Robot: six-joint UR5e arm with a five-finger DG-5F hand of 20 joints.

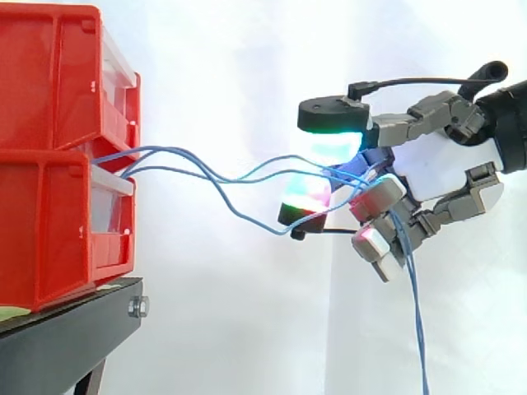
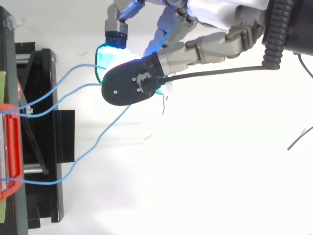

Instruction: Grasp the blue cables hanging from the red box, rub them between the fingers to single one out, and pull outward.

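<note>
Presently the hand [image 1: 436, 177] sits centre right, its fingers [image 1: 333, 141] curled and pinching the blue cables [image 1: 156, 150]; these stretch from the stacked red bins [image 1: 58, 222] at far left; loose ends trail downward.

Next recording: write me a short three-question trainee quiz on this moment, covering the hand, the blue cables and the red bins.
1. True or false: the hand is shut on the blue cables.
2. Where do the blue cables leave the red bins? A. over the top of the upper bin. B. at the front, about where the two stacked bins meet. C. from below the lower bin.
3. Fill in: past the hand, the loose ends of the cables hang ____.

Key: 1 true; 2 B; 3 down.
</note>
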